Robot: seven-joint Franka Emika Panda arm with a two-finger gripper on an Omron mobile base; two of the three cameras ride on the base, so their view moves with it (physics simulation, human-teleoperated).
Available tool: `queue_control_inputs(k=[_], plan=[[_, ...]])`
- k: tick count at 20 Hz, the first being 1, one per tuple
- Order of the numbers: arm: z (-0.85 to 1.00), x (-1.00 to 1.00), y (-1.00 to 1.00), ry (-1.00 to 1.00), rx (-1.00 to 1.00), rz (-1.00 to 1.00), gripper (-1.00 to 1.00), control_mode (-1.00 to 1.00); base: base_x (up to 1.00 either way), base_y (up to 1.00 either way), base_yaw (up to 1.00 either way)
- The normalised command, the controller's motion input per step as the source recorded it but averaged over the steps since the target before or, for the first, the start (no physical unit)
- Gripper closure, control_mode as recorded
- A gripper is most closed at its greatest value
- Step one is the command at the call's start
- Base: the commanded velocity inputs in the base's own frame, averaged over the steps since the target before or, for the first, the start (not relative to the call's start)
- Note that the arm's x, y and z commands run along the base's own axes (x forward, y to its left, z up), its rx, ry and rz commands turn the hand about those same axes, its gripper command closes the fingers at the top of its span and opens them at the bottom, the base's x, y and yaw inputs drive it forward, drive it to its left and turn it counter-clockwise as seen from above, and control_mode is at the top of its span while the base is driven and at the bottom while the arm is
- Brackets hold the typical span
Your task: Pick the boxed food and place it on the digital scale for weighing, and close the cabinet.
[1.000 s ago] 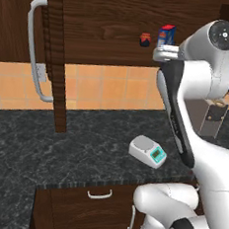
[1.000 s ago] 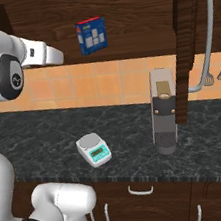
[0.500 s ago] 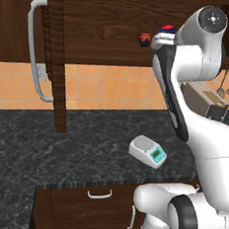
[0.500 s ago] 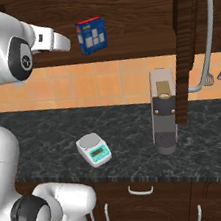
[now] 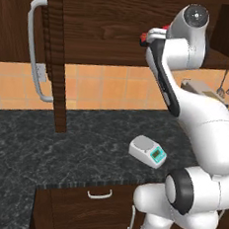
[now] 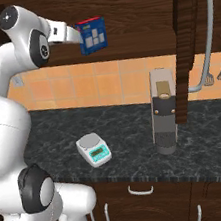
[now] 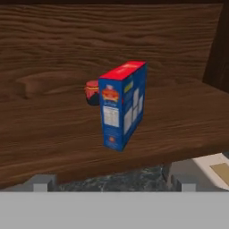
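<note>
The boxed food [image 7: 123, 105] stands upright on the shelf [image 7: 179, 120] of the open cabinet, its blue side and red top turned to the hand camera. From the right base it shows as a blue box [image 6: 92, 35] just past my hand. My gripper [image 7: 112, 183] is open, level with the shelf's front edge and short of the box, with nothing between its fingertips [image 7: 42, 181]. On the counter below lies the digital scale [image 5: 147, 151] [image 6: 93, 149], nothing on its plate. The cabinet door [image 5: 55, 56] [image 6: 185, 45] stands open.
A small dark red jar [image 7: 92, 92] [image 5: 142, 38] sits just behind the box on the shelf. A tall grey coffee machine [image 6: 164, 116] stands on the dark counter [image 6: 121, 131] to the right of the scale. The open doors' bar handles [image 5: 36, 49] [image 6: 205, 42] jut over the counter.
The arm has swung up and forward, bringing the hand closer to the box on the shelf. Box, scale and doors have not moved.
</note>
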Motion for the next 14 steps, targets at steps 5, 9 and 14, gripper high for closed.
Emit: queue_control_inputs(k=[5,9,14], plan=[[-0.04,0.72,-0.16,0.01,0.00,-0.04,-1.00,-1.00,0.00,0.00,0.00],[-0.07,0.66,-0.25,0.01,0.00,-0.05,-1.00,-1.00,0.00,0.00,0.00],[-0.07,0.63,-0.05,0.03,0.00,-0.04,-1.00,-1.00,0.00,0.00,0.00]])
